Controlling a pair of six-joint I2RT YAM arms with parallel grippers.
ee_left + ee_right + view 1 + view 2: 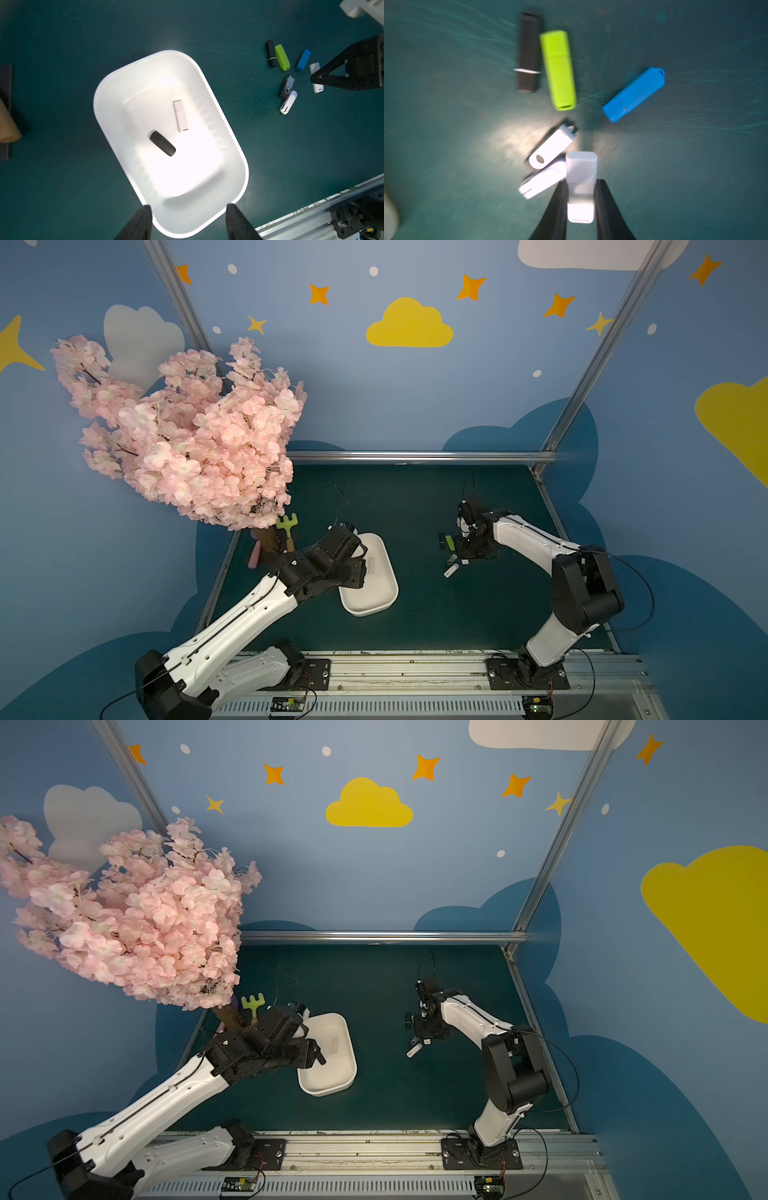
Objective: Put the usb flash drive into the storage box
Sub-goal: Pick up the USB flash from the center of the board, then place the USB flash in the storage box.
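My right gripper (581, 184) is clamped on the white flash drive (581, 166) across its long edges. It looks light, stiff and slick, so mid-body seems the safest hold.

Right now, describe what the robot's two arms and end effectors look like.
The left arm and right arm both have smooth white shells with bulky black joints. A thin black cable runs along each. The left end effector and right end effector have plain black, tapered fingers.
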